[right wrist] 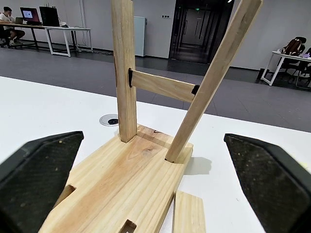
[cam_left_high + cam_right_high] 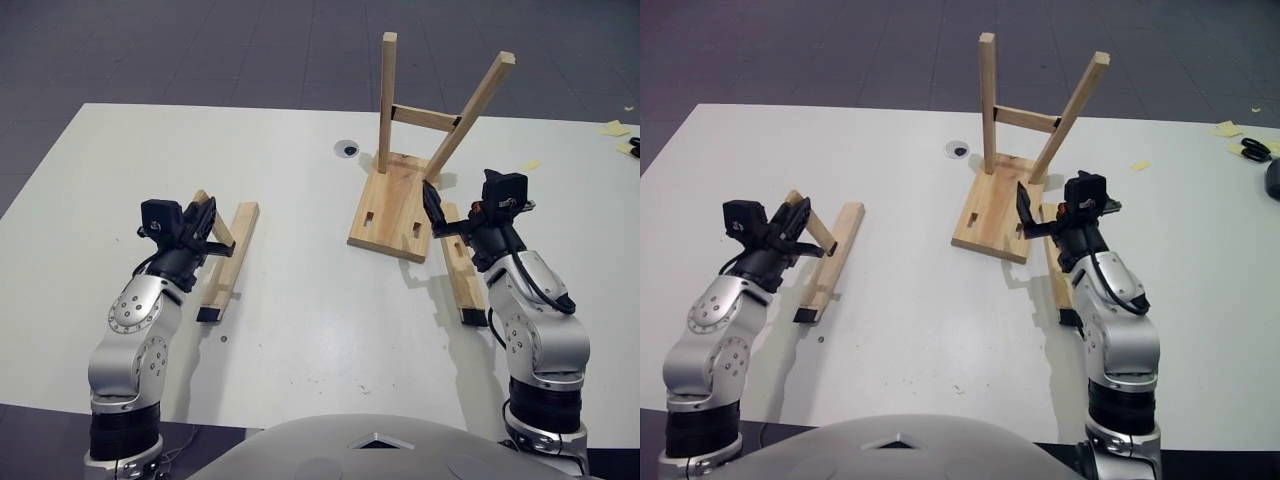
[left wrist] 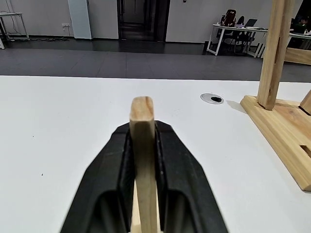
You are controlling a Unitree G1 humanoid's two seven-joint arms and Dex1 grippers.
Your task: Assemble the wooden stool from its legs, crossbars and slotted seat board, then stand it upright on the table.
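On the left of the white bench (image 2: 300, 340), the left claw (image 2: 205, 225) is clamped on a short, pale wooden crossbar (image 3: 142, 111), its smooth rounded end poking out between the black pads. A pale leg (image 2: 232, 255) lies flat just beside it. Whether the two are firmly joined I cannot tell.

In the middle, the flat, pale wooden seat board (image 2: 385, 215) lies on the bench. One straight leg (image 2: 387, 100) stands in it, and a leaning leg (image 2: 470, 115) is tied to that one by a short crossbar (image 2: 425, 118). Two rectangular slots (image 2: 368, 217) at its near edge are unfilled.

To the right, the right claw (image 2: 445, 218) is spread wide and holds nothing. It sits just beside the board, above a loose leg (image 2: 462, 280) lying on the bench.

The step in hand looks like fitting the gripped crossbar to the leg beside it. To do it well, bring the end squarely over the leg and push straight down. Bare timber on a slick bench will likely slide, so the free claw should brace the leg.
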